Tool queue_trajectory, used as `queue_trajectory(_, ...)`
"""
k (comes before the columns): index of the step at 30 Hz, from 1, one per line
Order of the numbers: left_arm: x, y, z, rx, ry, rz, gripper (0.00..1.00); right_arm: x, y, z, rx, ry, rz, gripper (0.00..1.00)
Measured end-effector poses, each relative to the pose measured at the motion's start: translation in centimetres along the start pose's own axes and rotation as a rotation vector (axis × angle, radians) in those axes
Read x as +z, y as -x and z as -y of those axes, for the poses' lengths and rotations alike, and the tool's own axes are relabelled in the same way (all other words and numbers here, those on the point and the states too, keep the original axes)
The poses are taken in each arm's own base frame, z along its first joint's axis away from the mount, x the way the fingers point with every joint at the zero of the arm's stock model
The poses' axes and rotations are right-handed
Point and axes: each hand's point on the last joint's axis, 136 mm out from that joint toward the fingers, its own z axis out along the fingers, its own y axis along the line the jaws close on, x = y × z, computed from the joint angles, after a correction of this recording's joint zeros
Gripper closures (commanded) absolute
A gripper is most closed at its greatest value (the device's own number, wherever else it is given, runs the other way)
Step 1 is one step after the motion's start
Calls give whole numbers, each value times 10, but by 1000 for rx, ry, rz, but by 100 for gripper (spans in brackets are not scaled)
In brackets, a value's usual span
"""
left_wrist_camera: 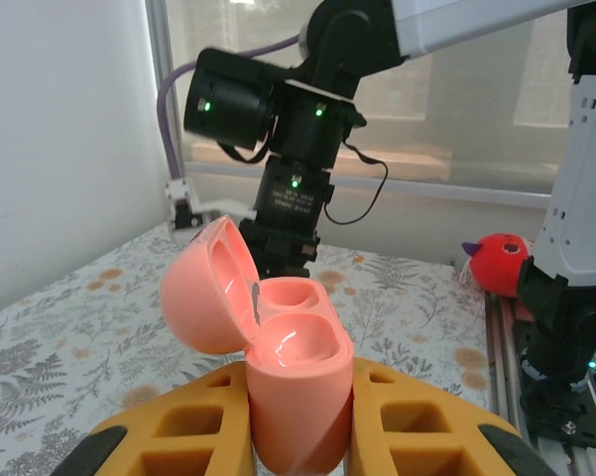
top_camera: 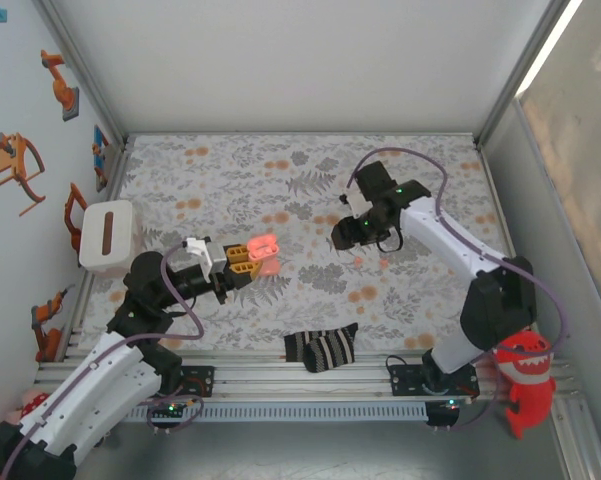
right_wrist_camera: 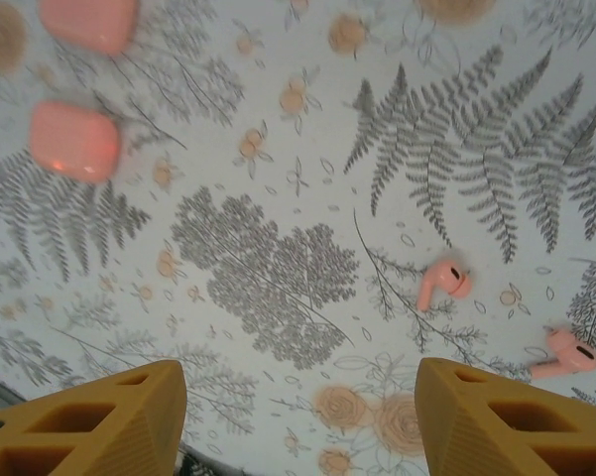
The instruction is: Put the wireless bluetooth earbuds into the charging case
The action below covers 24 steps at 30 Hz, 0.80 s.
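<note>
My left gripper (top_camera: 247, 258) is shut on the salmon-pink charging case (top_camera: 265, 246), holding it above the cloth left of centre. In the left wrist view the case (left_wrist_camera: 299, 416) stands upright between the yellow fingers (left_wrist_camera: 178, 426). Its lid (left_wrist_camera: 206, 297) is swung open to the left, and both wells look empty. Two coral-pink earbuds lie loose on the cloth in the right wrist view, one (right_wrist_camera: 441, 284) just beyond the right finger (right_wrist_camera: 516, 421), the other (right_wrist_camera: 566, 354) at the right edge. My right gripper (right_wrist_camera: 299, 421) hovers over the cloth, open, nothing between its fingers.
Two blurred salmon-pink rounded shapes (right_wrist_camera: 74, 140) (right_wrist_camera: 89, 22) show at the top left of the right wrist view. A white box (top_camera: 106, 236) sits at the cloth's left edge, and a striped sock (top_camera: 322, 347) near the front rail. A red toy (top_camera: 525, 385) stands by the right arm's base.
</note>
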Motion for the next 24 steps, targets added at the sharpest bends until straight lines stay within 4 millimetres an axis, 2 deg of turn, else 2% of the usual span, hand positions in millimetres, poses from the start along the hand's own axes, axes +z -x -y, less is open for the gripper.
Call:
queue_trajectory(3, 0, -2, -1, -7, 4, -9, 100, 16, -8, 11, -33, -12, -82, 38)
queue_trajectory(10, 0, -5, 0, -15, 3, -20, 100, 25, -4, 38, -189, -22, -138, 38)
queue_trajectory(16, 0, -7, 0, -20, 3, -27, 100, 43, -18, 50, -365, -19, -235, 38)
queue_trajectory(24, 1, -8, 1, -23, -2, -29, 100, 73, -32, 66, -466, -9, -373, 41)
